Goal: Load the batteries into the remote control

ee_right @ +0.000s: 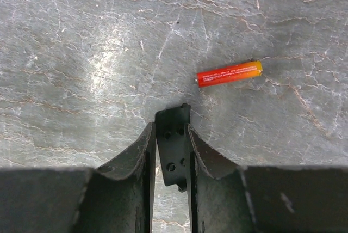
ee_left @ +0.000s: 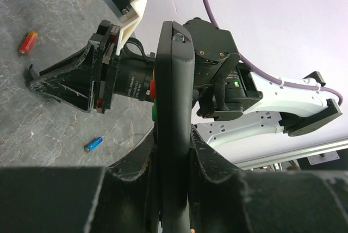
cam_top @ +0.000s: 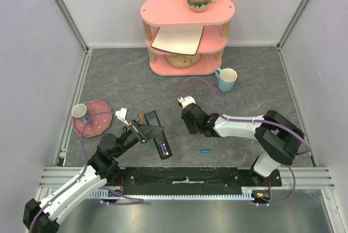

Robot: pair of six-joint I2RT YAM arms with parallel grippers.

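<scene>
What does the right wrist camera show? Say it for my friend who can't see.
The right tool pinches a small black piece between its fingers over a grey marbled table. A red and orange battery lies flat on the table beyond the tool, up and to the right, with nothing touching it.
</scene>
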